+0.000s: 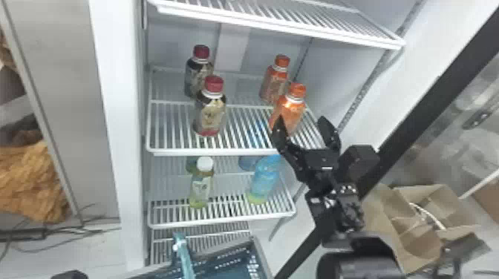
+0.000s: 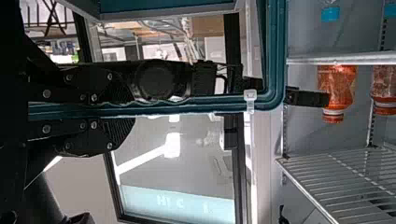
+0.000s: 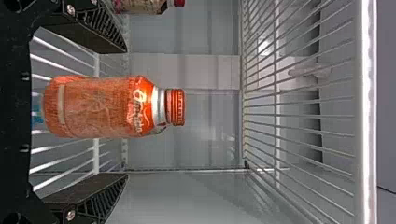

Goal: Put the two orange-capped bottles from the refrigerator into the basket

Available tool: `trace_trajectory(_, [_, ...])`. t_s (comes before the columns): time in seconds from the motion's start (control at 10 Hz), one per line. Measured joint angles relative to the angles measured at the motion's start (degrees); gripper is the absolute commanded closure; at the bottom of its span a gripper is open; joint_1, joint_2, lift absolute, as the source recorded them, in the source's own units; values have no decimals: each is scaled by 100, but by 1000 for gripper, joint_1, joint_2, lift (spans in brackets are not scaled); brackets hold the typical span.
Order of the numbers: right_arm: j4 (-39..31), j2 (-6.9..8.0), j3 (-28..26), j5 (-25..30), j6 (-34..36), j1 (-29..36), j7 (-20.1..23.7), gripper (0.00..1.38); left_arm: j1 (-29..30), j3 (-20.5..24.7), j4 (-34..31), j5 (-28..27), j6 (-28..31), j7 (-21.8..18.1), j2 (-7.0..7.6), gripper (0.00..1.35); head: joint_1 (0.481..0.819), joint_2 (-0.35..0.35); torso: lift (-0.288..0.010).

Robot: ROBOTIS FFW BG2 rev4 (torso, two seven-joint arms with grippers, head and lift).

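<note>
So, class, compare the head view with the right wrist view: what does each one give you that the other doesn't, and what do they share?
Head view: the basket, the brown paper bag, the white-capped bottle and the rear orange-capped bottle.

Right wrist view: the ribbed pads of the right claw, and the base of the front orange-capped bottle.

Both: that front bottle upright on its wire shelf, the claw open before it, and a red-capped bottle.

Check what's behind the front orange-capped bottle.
The other orange-capped bottle, farther back on the same shelf. Its cap and upper body show; the front bottle hides part of its base. Anything fully covered: can't tell.
</note>
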Motion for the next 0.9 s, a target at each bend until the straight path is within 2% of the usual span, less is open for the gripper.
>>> trace_trajectory(0.4, [682,-22,57,150,-16,-637,7,127,0,0,0,0,-5,0,0,1207,695,-350,-40])
trace_trajectory(0.5, [802,-44,110,147,-62,-755,9,300,0,0,0,0,-5,0,0,1207,695,-350,-40])
trace_trajectory(0.6, [843,-60,165,125,-129,-830,9,713,0,0,0,0,-5,0,0,1207,695,-350,-40])
trace_trajectory(0.7, [825,-63,197,118,-162,-859,2,868,0,0,0,0,-5,0,0,1207,695,-350,-40])
trace_trajectory(0.9, [788,-58,193,124,-177,-815,-11,875,10,8,0,10,-5,0,0,1207,695,-350,-40])
